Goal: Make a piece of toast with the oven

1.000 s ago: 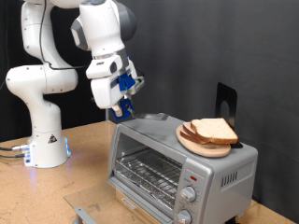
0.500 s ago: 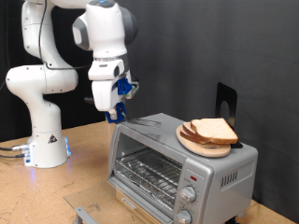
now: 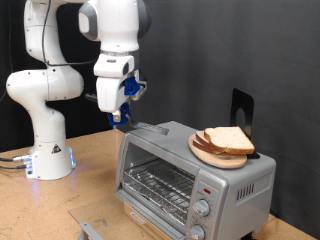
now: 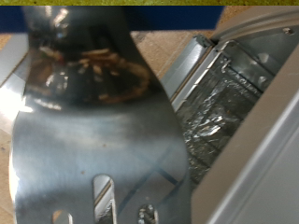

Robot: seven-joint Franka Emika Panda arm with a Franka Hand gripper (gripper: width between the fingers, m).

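The silver toaster oven (image 3: 190,172) stands on the wooden table, its wire rack showing at the front. A round wooden board (image 3: 222,154) lies on its top with a stack of pale bread slices (image 3: 226,139); I cannot tell which one is the piece of toast. My gripper (image 3: 118,113) hangs above the oven's left top corner, shut on a metal spatula (image 3: 148,127) whose blade reaches over the oven roof. In the wrist view the slotted, stained spatula blade (image 4: 93,121) fills the picture, with the oven (image 4: 238,103) beside it.
The robot's white base (image 3: 45,150) stands on the table at the exterior view's left. A grey metal piece (image 3: 90,229) lies at the bottom edge in front of the oven. A black stand (image 3: 241,108) rises behind the bread. Black backdrop behind.
My gripper has risen and moved towards the exterior view's left with the spatula, drawing the blade back from the board and bread. The bread and board have not moved.
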